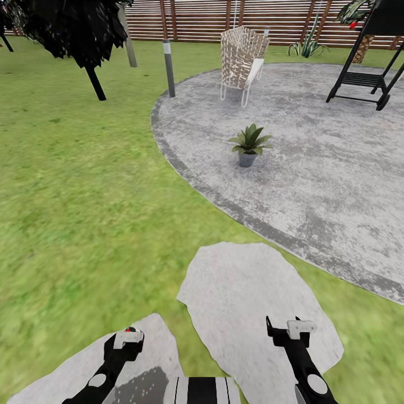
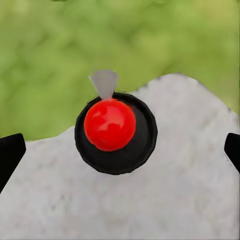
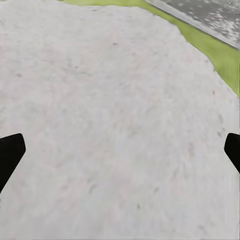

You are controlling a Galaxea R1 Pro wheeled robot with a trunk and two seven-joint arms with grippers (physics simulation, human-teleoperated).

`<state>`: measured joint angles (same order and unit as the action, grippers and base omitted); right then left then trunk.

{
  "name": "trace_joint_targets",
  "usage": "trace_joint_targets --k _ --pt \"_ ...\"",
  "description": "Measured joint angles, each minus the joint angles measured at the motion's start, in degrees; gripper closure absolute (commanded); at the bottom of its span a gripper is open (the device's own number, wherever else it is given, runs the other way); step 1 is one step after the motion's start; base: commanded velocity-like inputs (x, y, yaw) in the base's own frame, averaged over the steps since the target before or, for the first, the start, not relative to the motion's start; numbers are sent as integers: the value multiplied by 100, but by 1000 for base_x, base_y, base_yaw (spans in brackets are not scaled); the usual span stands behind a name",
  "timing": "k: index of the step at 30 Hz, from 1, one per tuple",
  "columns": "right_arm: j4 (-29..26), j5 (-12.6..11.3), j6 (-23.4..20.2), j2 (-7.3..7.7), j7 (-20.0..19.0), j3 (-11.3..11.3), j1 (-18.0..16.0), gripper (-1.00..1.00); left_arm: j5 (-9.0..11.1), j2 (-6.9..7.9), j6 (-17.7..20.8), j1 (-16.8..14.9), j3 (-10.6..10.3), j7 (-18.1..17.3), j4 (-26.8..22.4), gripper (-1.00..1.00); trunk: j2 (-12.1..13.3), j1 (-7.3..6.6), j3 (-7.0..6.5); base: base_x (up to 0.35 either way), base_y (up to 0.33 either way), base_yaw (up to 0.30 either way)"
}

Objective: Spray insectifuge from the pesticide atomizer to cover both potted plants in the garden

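- Left arm [image 1: 109, 367], at the lower left of the head view: a black link with a round pale grey disc on its side.
- It ends in a white block with a small red spot on top.
- Right arm [image 1: 303, 359], lower right: black, with the same grey disc and a white block at its tip.
- Trunk [image 1: 202, 390], bottom centre: white with broad black bands.
- Wrist views: black fingertips [image 3: 10, 157] at both side edges.

Head overlooks patio [image 1: 314, 168]; wrists (seemingly close) face stones [image 3: 110, 125].
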<state>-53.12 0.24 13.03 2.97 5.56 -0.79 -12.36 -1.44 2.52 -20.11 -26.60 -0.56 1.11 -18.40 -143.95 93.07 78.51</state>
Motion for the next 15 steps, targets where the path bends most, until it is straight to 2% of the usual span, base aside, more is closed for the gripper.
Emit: trace_joint_targets --k 5,15 --pt "1 0 0 0 0 0 -1 -100 1 1 -14 1 0 0 -9 -100 0 1 0 21 -10 82" --pt "-1 0 0 0 0 0 2 -100 2 1 -34 8 0 0 -10 -100 0 1 0 2 -18 8"
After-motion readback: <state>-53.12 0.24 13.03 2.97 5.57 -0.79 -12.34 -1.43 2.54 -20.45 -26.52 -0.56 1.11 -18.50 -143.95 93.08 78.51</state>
